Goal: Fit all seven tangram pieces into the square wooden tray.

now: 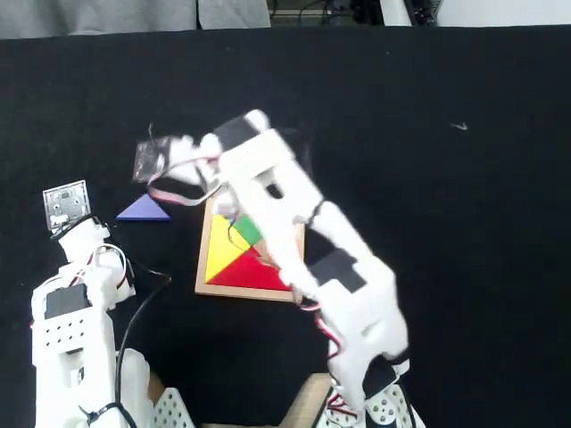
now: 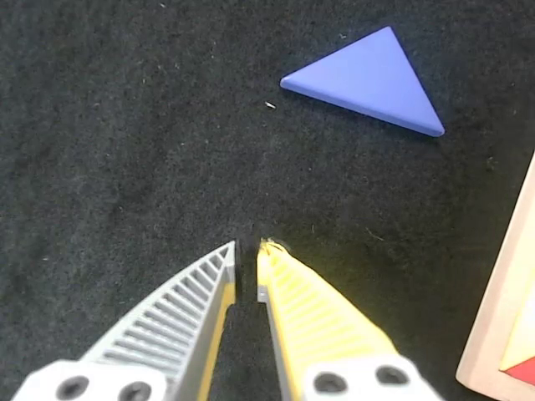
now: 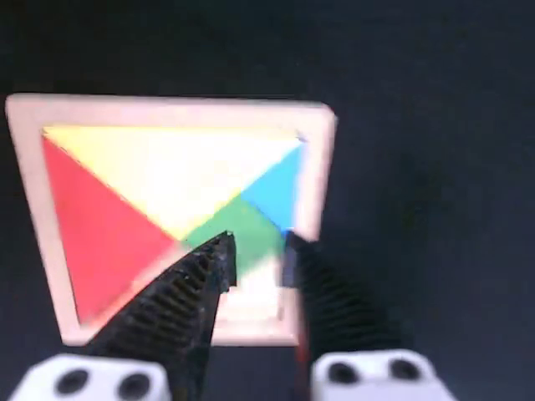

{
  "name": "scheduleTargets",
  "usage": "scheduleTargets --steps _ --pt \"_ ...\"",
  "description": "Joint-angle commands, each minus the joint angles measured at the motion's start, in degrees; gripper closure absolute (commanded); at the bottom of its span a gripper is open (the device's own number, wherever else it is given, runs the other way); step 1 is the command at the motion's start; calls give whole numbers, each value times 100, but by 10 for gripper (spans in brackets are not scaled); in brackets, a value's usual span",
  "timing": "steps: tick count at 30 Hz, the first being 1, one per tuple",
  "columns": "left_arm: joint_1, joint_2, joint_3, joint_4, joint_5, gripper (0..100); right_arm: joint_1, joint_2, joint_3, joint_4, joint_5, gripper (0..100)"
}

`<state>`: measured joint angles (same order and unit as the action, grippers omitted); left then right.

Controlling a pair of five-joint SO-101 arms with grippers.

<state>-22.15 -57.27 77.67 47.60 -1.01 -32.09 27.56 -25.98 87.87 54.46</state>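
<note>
Tray (image 3: 167, 111) held four coloured pieces (image 3: 167, 175) | right claw (image 3: 257, 249) closing above it | left claw (image 2: 248, 251) clenched, empty, near purple triangle (image 2: 368, 79) on desk (image 2: 125, 125).

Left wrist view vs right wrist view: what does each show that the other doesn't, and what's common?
Left wrist adds: a violet-blue triangular piece on the black tabletop beside the square wooden tray, and the left hand, shut. Right wrist adds: the right hand, closing, over the tray's light blue triangle and green piece. Both: the tray, its red triangle, the tabletop.
</note>
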Motion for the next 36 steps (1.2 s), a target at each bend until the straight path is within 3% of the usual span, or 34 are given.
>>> scheduleTargets --steps 1,13,20,24,30,36 --pt "40 -79 -31 -105 18 938 484 -980 -787 642 -220 979" --pt "66 -79 -75 -70 44 938 1618 -2747 -813 1275 -1916 988" --pt "40 -79 -92 -62 62 938 2215 -3996 752 1011 -2066 988" --pt "-48 -79 -145 -53 62 939 2259 -5253 2193 484 -2119 988" --pt "-391 -79 -224 114 62 938 2629 -7073 5068 -1081 -3138 987" --pt "-725 -79 -224 264 62 942 2690 -7407 7310 -2655 -3631 987"
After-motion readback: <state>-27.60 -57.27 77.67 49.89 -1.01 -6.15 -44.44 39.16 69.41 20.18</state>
